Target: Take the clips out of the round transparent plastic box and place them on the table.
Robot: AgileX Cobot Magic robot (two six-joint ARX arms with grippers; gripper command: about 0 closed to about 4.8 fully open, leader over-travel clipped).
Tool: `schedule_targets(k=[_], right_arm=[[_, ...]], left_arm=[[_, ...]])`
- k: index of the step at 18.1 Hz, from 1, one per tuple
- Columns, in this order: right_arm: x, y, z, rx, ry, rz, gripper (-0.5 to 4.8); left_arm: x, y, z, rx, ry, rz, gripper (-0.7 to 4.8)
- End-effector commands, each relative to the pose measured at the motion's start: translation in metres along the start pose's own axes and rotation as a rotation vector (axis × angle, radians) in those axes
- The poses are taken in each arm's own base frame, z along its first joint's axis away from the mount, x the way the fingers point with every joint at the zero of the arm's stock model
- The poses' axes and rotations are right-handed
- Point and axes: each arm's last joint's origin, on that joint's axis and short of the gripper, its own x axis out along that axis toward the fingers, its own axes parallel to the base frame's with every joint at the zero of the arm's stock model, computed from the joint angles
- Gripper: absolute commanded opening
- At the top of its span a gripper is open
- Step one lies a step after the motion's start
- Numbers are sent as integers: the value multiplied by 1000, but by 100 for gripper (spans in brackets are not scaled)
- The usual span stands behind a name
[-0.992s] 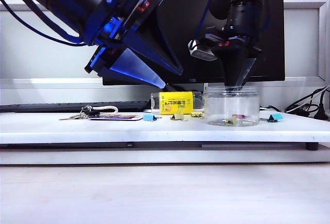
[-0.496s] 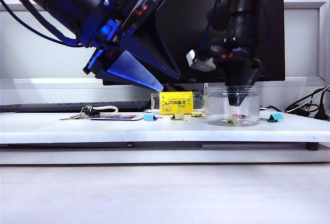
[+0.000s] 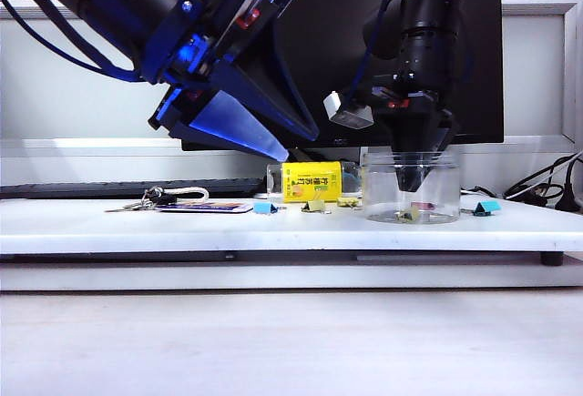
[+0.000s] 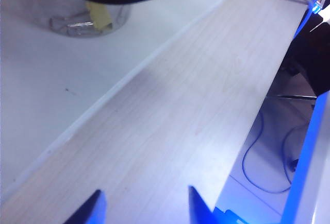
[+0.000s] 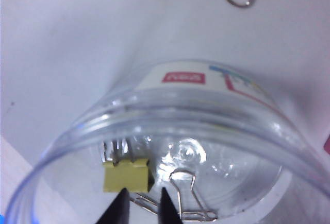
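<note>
Reaching into the jar (image 3: 411,187), the right gripper (image 5: 141,206) hangs slightly parted above a yellow clip (image 5: 126,176), holding nothing; the left gripper (image 4: 144,203) hovers half open, empty.

Office desk: monitor (image 3: 346,50), keyboard (image 3: 127,188), keys (image 3: 146,201), scattered binder clips (image 3: 314,205).

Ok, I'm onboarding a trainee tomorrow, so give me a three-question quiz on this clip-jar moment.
1. True or false: the right gripper is inside the round transparent plastic box.
2. Which gripper hangs half open above the table, holding nothing?
A. left gripper
B. right gripper
3. What colour is the clip lying in the box just beyond the right gripper's fingertips in the right wrist view?

Key:
1. True; it is lowered into the box with its jaws slightly apart, gripping nothing.
2. A.
3. Pale yellow.
</note>
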Motion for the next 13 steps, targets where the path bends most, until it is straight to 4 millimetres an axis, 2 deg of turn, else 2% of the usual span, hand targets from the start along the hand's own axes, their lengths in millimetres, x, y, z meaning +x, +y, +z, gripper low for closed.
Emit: schedule_targets(k=[1, 7, 13], right_arm=[[0, 2, 1, -36, -2, 6, 81], [17, 9, 9, -120, 38, 34, 81], [20, 10, 10, -135, 61, 10, 81]], left_arm=[[-1, -1, 1, 15, -8, -4, 214], [-1, -1, 1, 15, -7, -4, 214], [-1, 0, 0, 16, -1, -3, 214]])
